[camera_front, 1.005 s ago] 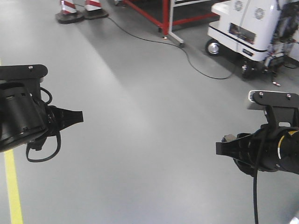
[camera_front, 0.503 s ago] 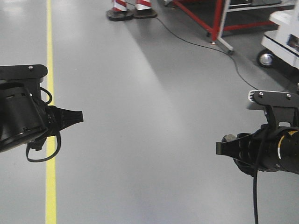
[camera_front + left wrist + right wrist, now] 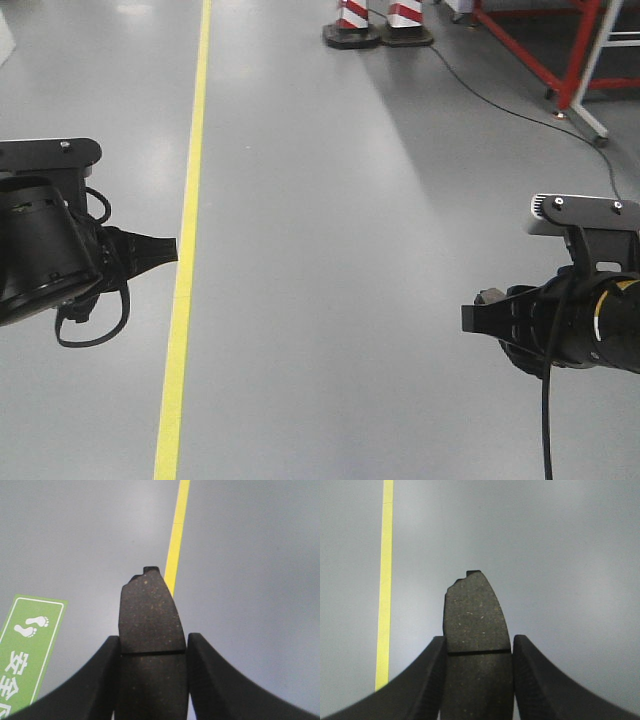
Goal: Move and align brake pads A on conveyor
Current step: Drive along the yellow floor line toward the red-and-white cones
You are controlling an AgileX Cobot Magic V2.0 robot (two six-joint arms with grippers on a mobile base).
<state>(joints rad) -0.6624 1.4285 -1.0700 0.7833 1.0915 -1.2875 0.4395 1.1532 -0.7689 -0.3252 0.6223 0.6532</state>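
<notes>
My left gripper [image 3: 152, 652] is shut on a dark grey brake pad [image 3: 150, 615] with a thin groove across it; the pad juts forward between the fingers over the grey floor. My right gripper [image 3: 479, 652] is shut on a second like brake pad [image 3: 476, 615]. In the front view the left gripper [image 3: 160, 250] points inward from the left and the right gripper [image 3: 478, 318] points inward from the right, both held in the air above the floor. The conveyor and the other pads are out of view.
A yellow floor line [image 3: 185, 260] runs along the grey floor beside the left arm. Two red-and-white cone bases [image 3: 378, 22] and a red metal frame [image 3: 545, 50] with a black cable stand at the back. A green footprint sign [image 3: 25, 645] lies on the floor.
The floor scene has swept to the right across the front view: the yellow line moved toward the middle and the white machine left the view. Both arms keep their pose and their pads.
</notes>
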